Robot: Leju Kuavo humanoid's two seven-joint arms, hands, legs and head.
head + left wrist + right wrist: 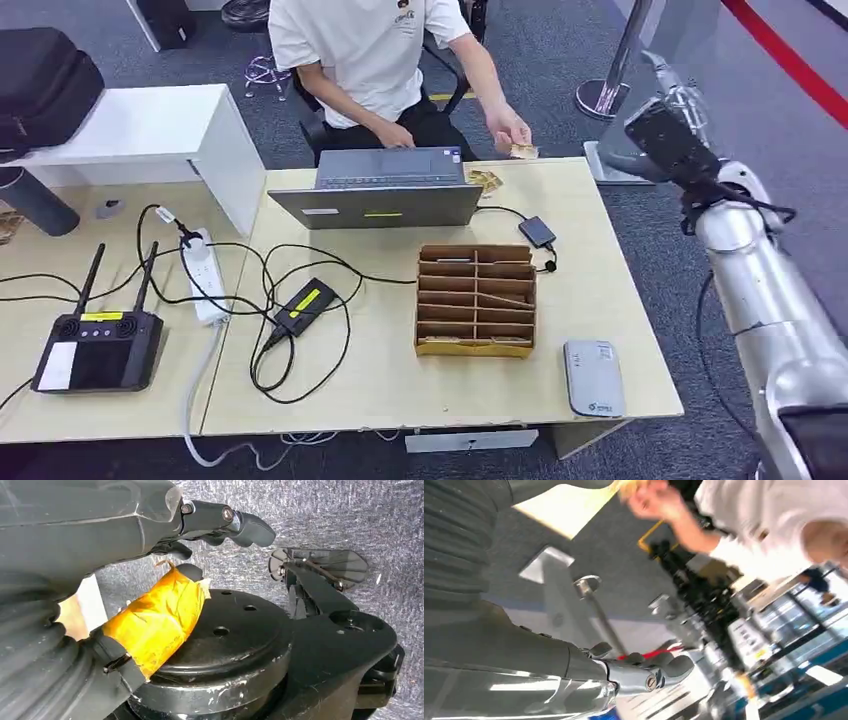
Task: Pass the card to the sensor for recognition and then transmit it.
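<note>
A person seated behind the table holds a tan card (522, 151) in one hand above the far edge; in the right wrist view that hand and card (631, 486) are blurred. More cards (485, 180) lie on the table next to the laptop. My right hand (674, 102) is raised off the table's right side, level with the far edge and apart from the card; its fingers (659, 667) are stretched out and hold nothing. My left hand (165, 555) hangs low with fingers apart and yellow tape (155, 620) around the thumb, holding nothing. A grey card reader (593, 377) lies at the front right corner.
A cardboard slotted box (475, 300) stands mid-table, with a small black device (537, 231) on a cable behind it. A grey laptop (385, 190) sits at the far edge. Cables, a power strip (205, 275) and a black remote controller crowd the left. A stanchion base (600, 98) stands beyond.
</note>
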